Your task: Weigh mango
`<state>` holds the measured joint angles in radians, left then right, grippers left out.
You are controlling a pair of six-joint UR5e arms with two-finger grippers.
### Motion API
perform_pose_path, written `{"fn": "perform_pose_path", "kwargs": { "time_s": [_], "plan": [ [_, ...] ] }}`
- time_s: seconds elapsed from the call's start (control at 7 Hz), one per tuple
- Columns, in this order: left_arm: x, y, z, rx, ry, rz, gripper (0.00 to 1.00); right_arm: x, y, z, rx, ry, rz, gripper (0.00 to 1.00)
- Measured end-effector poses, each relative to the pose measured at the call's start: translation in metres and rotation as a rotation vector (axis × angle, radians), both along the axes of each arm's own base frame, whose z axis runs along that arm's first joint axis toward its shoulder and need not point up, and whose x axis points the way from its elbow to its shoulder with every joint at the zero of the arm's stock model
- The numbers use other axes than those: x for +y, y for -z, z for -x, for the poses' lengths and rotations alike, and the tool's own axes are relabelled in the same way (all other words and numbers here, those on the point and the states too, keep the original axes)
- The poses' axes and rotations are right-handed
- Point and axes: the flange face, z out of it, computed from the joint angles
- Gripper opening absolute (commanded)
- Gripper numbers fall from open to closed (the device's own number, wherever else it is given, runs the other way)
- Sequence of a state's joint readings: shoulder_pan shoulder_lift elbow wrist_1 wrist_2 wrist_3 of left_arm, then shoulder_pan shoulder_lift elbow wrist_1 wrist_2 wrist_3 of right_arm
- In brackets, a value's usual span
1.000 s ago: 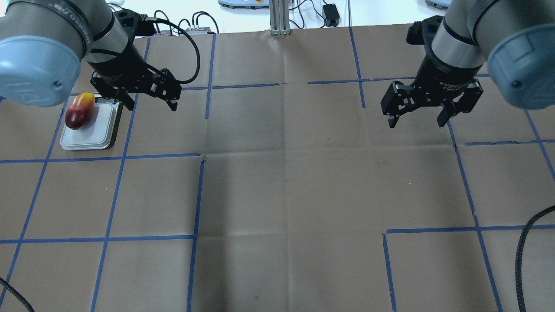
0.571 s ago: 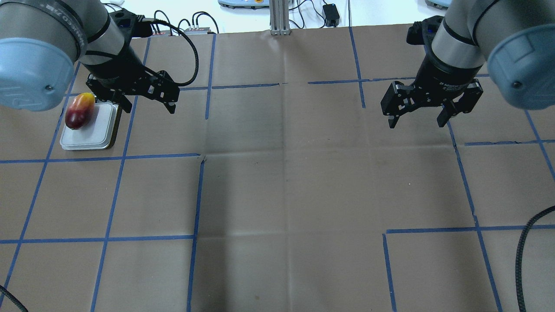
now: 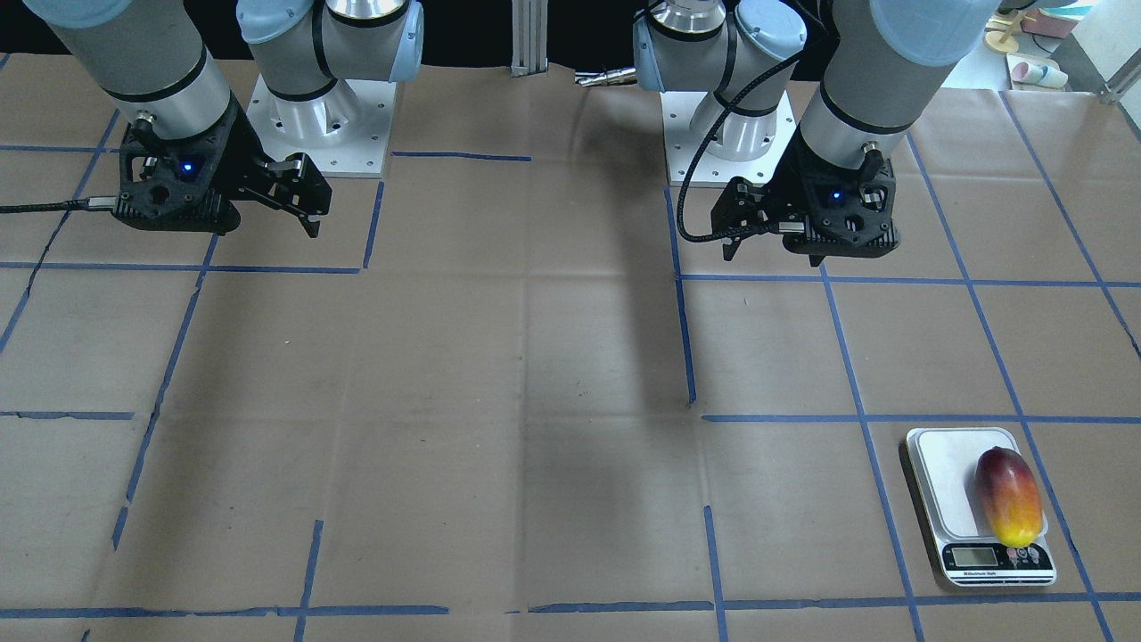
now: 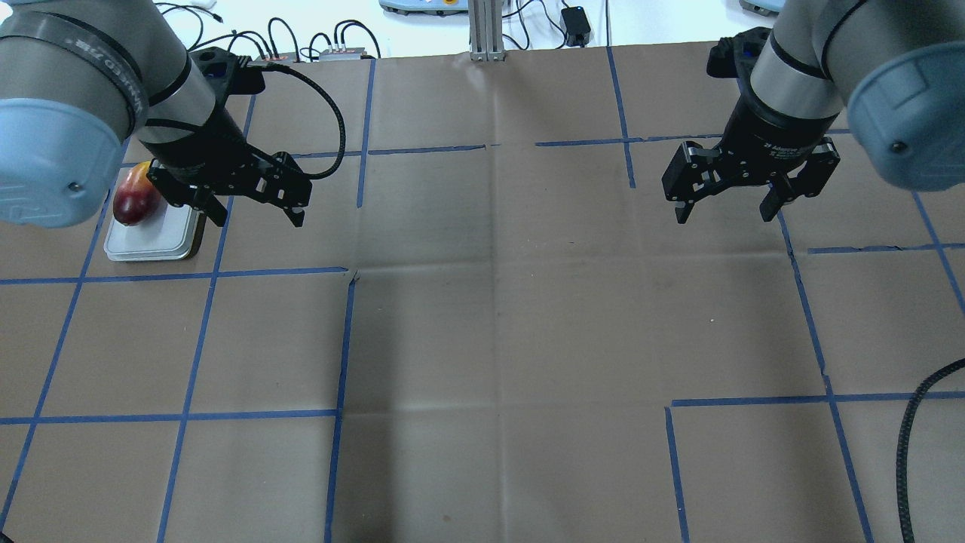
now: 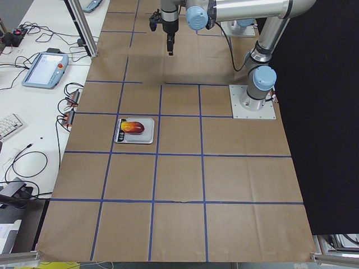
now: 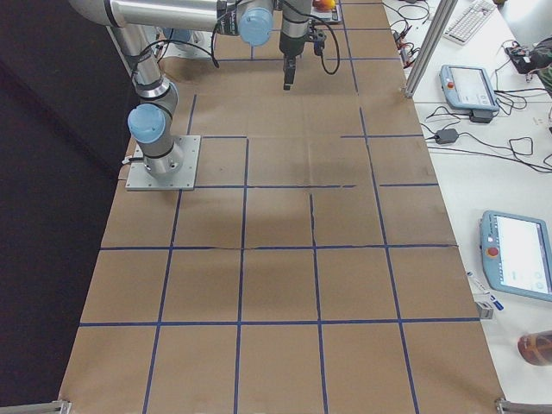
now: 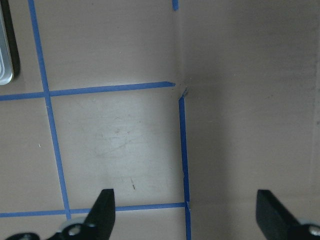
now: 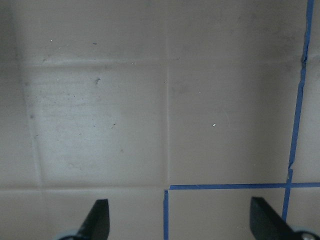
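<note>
The mango (image 4: 134,200), dark red fading to yellow, lies on the white kitchen scale (image 4: 151,245) at the table's far left. It also shows in the front view (image 3: 1007,495) on the scale (image 3: 936,464), next to the display, and in the left side view (image 5: 133,128). My left gripper (image 4: 260,215) is open and empty. It hangs in the air just right of the scale, apart from the mango. Its wrist view (image 7: 186,205) shows bare paper between the fingers. My right gripper (image 4: 724,215) is open and empty on the far right, also over bare paper (image 8: 180,210).
Brown paper with a grid of blue tape lines (image 4: 339,339) covers the table. The scale's edge (image 7: 5,50) shows at the left wrist view's top left corner. Cables and a small black box (image 4: 577,19) lie beyond the far edge. A black cable (image 4: 908,445) hangs at the right.
My left gripper has moved nearer the robot, staying open, and its wrist now hides part of the scale and the mango's yellow end from overhead. The mango, scale and right arm have not moved.
</note>
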<state>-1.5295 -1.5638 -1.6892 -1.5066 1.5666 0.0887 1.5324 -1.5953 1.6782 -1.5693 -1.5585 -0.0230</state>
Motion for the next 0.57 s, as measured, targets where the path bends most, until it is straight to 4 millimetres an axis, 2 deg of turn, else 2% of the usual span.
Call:
{"fn": "perform_pose_path", "kwargs": {
  "time_s": [0.57],
  "plan": [
    [0.0030, 0.0016, -0.0012, 0.000, -0.048, -0.017, 1.00, 0.0000, 0.0000, 0.0000, 0.000, 0.000, 0.000, 1.00]
  ]
}}
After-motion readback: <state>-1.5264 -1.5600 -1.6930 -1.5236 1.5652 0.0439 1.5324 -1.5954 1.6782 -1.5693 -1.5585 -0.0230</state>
